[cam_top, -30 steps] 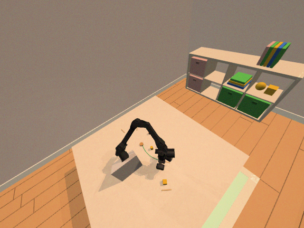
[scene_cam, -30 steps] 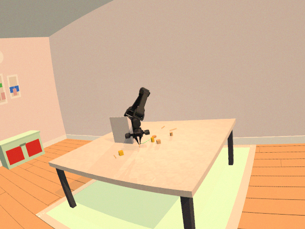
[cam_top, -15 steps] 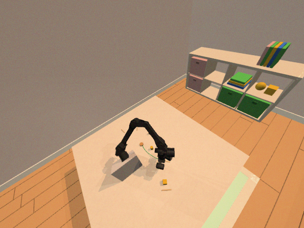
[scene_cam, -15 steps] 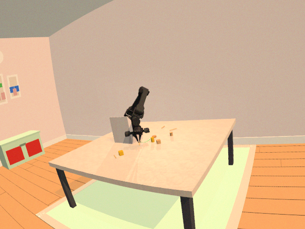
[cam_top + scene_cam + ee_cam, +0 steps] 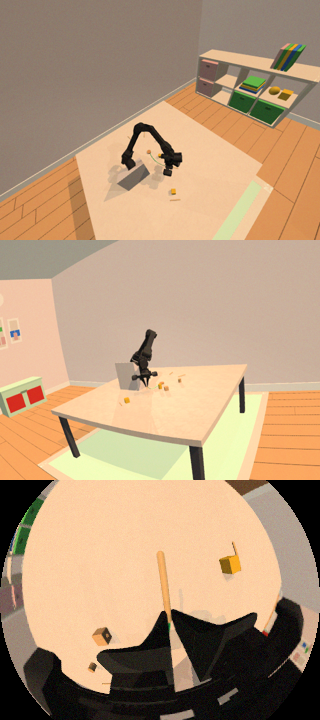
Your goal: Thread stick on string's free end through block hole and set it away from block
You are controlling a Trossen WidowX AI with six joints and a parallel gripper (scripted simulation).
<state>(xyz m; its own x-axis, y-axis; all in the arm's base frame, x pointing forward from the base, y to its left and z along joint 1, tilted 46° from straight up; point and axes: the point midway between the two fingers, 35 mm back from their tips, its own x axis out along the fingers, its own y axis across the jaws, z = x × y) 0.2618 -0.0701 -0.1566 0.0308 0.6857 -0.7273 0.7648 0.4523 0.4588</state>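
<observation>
The stick (image 5: pixel 176 168) (image 5: pixel 147 388) (image 5: pixel 163 580) is pinched in the gripper (image 5: pixel 171 167) (image 5: pixel 146 386) (image 5: pixel 167 614), away from the button (image 5: pixel 148 151) (image 5: pixel 161 382), a green string (image 5: pixel 156 161) (image 5: pixel 153 388) (image 5: pixel 169 627) linking them. The pale table (image 5: pixel 219 180) (image 5: pixel 180 405) (image 5: pixel 100 555) stands in a wood-floored room. Only the wrist view shows a dark spot on a small brown block (image 5: pixel 102 636). Beyond the button, in the top view, a shelf unit (image 5: pixel 240 59) holds pink and green bins, stacked books and a yellow ball.
</observation>
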